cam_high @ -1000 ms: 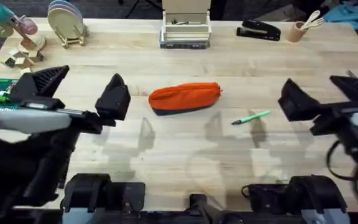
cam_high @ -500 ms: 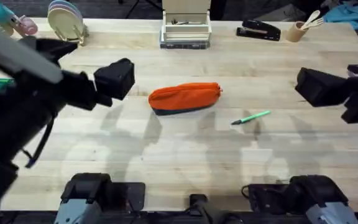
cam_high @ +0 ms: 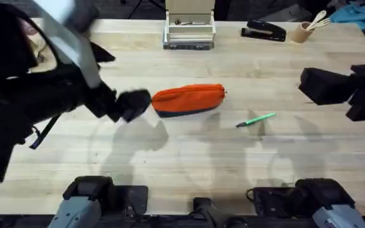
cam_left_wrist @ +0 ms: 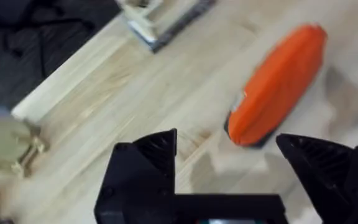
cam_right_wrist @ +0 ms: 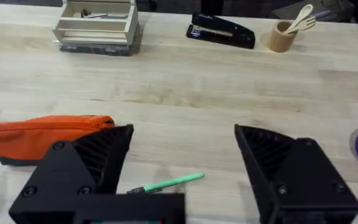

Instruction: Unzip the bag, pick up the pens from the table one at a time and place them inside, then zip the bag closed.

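Just beyond the left gripper point(cam_left_wrist: 225, 165), whose black fingers are standing wide apart with nothing between them, the bag point(cam_left_wrist: 277, 84) is lying closed on the table point(cam_left_wrist: 135, 99), its near end sitting a little past the fingertips; from overhead the left gripper point(cam_high: 132, 104) is hovering right beside the bag's point(cam_high: 189, 99) left end, though whether it is touching cannot be told; the white organiser point(cam_high: 189, 28) is standing well beyond it at the far edge; over at the right side the right gripper point(cam_right_wrist: 185, 168) is also hanging open and empty; a light green pen point(cam_right_wrist: 166, 183) is lying on the wood between its spread fingers, and the bag point(cam_right_wrist: 45, 135) is resting off to the left finger's side; a black stapler point(cam_right_wrist: 220, 32) and a small cup point(cam_right_wrist: 282, 36) are sitting far beyond.
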Motion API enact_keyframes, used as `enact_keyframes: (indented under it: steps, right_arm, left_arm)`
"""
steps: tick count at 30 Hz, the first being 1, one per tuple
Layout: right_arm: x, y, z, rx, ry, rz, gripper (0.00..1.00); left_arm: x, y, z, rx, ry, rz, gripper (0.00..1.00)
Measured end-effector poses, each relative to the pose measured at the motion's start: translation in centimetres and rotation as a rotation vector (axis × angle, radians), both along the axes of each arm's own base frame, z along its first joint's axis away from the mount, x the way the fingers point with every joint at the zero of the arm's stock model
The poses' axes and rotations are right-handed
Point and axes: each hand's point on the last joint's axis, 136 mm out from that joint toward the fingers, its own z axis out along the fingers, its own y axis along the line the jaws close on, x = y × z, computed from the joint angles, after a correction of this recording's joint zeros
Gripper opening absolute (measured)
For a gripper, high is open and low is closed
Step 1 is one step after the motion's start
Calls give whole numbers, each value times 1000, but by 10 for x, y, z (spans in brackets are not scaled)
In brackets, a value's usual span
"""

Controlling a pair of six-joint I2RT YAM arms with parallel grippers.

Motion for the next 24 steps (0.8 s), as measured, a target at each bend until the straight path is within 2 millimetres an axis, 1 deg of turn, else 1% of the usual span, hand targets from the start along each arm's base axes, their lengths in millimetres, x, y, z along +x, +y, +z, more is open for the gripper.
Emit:
enact_keyframes:
  steps: [6,11,15,16,24]
  right_arm:
    - [0,0,0,0,0,0,998]
    - [0,0,0,0,0,0,998]
    - [0,0,0,0,0,0,998]
    - [0,0,0,0,0,0,997]
    - [0,0,0,0,0,0,998]
  left_arm:
    - [-14,-10,-26,217,-8,-289,993]
    - [-12,-16,-40,319,-41,-469,993]
    - [-8,-22,-52,339,-41,-578,993]
    - [-5,-25,-64,338,-16,-638,993]
    - [1,-28,-93,307,77,-703,993]
